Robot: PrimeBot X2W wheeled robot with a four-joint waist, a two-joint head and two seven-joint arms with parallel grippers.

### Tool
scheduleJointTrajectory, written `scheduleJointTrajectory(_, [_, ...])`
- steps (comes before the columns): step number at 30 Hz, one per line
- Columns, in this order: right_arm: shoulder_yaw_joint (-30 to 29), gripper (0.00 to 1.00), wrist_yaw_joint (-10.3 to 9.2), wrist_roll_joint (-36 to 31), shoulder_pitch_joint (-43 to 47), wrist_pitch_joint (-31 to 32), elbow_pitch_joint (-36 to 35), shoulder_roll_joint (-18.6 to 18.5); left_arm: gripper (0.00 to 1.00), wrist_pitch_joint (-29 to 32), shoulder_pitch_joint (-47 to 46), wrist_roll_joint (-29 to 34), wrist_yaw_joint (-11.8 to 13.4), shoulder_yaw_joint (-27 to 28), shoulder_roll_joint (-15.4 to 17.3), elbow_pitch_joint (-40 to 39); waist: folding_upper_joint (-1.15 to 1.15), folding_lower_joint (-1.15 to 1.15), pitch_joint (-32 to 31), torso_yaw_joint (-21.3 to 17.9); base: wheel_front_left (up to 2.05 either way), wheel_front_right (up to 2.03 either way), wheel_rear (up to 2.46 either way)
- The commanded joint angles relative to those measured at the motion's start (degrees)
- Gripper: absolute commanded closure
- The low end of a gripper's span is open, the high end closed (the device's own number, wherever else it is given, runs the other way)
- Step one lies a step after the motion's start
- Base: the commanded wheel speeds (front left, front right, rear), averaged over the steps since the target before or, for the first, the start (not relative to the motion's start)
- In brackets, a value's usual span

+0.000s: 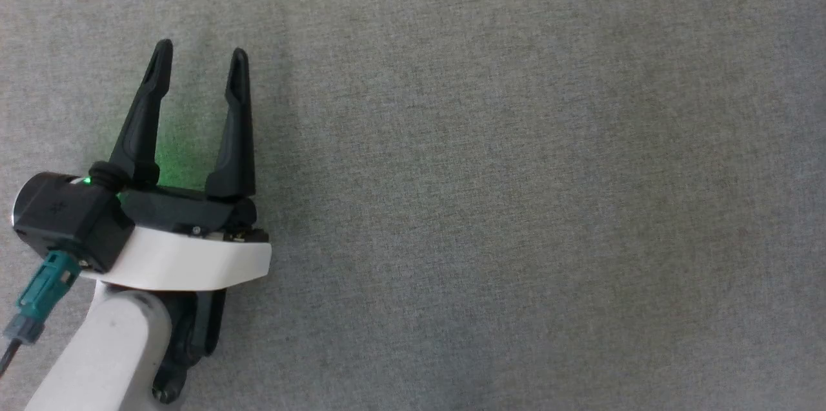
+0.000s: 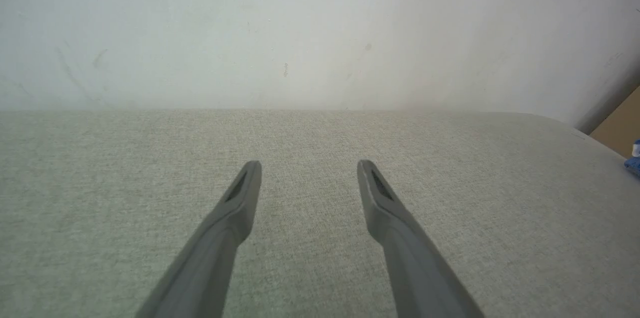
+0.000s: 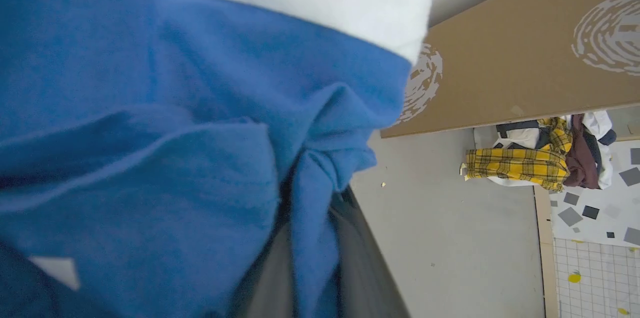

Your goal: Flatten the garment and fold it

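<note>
Right wrist view: garment (image 3: 150,108) clamped in right end effector (image 3: 312,198).

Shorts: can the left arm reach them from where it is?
Probably not yet. The left fingers stand open over bare grey cloth, while the shorts are bunched in the right fingers, off to its right.

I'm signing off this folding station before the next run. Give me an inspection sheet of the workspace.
Surface: grey woven covering, flat.
Job's things: blue garment with white trim, bunched.
Clutter: clothes pile with yellow plaid, on the floor.
Grippers: left gripper open above the covering; right gripper, jaws shut on the garment.
Cables: teal plug and dark cable at the left wrist.
Surroundings: pale wall, brown board, gridded mat.
</note>
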Motion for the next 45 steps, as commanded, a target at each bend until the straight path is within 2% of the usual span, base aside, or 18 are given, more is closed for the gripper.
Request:
scheduleJointTrajectory(1, [-0.3,0.7,-0.11,-0.6,-1.0,-0.7,0.5,-0.1,0.0,-0.4,-0.8,0.8,0.0,-0.1,0.4,0.1,0.0,-0.01,0.1,-0.1,0.0,0.0,0.0])
scheduleJointTrajectory(2, [-0.5,0.47,-0.11,-0.8,-1.1,-1.1,0.9,0.0,0.0,-0.5,-0.7,1.1,0.1,-0.2,0.4,0.2,0.0,-0.01,0.1,-0.1,0.0,0.0,0.0])
scheduleJointTrajectory(3, [-0.6,0.04,-0.11,-1.1,-1.2,-1.5,1.3,0.2,0.0,-0.6,-0.7,1.2,0.1,-0.2,0.4,0.3,0.0,-0.01,0.0,-0.1,0.0,0.0,0.0])
scheduleJointTrajectory(4, [-0.5,0.0,-0.11,-1.3,-1.3,-1.9,1.7,0.4,0.0,-0.7,-0.6,1.3,0.2,-0.3,0.4,0.4,0.0,-0.01,-0.2,-0.2,0.0,0.0,0.0])
scheduleJointTrajectory(11, [-0.3,0.0,-0.11,-1.7,-1.4,-4.9,3.8,1.2,0.0,-3.6,0.1,2.2,0.5,0.1,-0.2,0.9,0.0,-0.01,-3.1,-0.4,0.0,0.0,0.0])
scheduleJointTrajectory(14, [-0.7,0.0,-0.11,-1.0,-1.3,-6.8,3.8,2.1,0.0,-5.0,0.2,3.7,-0.9,-0.5,0.2,0.8,0.0,-0.01,-5.2,-0.5,0.0,0.0,0.0])
scheduleJointTrajectory(19, [-1.7,0.0,-0.11,1.6,0.5,-10.7,1.9,5.6,0.0,-5.9,3.4,1.5,-0.4,0.7,-2.5,2.7,0.0,-0.01,-9.5,-0.2,0.0,0.0,0.0])
scheduleJointTrajectory(23, [-1.7,0.0,-0.11,2.9,4.6,-14.2,-1.9,10.3,0.0,-6.1,5.6,0.4,-1.0,0.7,-3.4,5.3,0.0,-0.01,-13.6,0.3,0.0,0.0,0.0])
scheduleJointTrajectory(29, [-0.3,0.0,-0.11,4.3,12.6,-20.6,-8.6,19.9,0.0,-6.3,8.8,1.6,-1.5,0.5,-4.5,9.3,0.0,-0.01,-19.6,1.3,0.0,0.0,0.0])
scheduleJointTrajectory(34, [3.5,0.0,-0.11,3.5,19.3,-25.7,-12.7,27.8,0.0,-6.4,10.6,2.2,-2.2,1.6,-7.2,10.9,0.0,-0.01,-24.3,2.6,0.0,0.0,0.0])
scheduleJointTrajectory(40, [9.8,0.0,-0.11,1.8,23.6,-31.9,-14.3,30.8,0.0,-6.4,13.1,2.6,-5.0,2.9,-10.4,12.6,0.0,-0.01,-28.7,3.6,0.0,0.0,0.0])
scheduleJointTrajectory(45, [10.0,0.0,-0.11,0.3,25.5,-36.9,-14.7,31.5,0.0,-6.4,15.0,3.6,-7.0,3.5,-12.9,14.3,0.0,-0.01,-31.2,5.2,0.0,0.0,0.0])
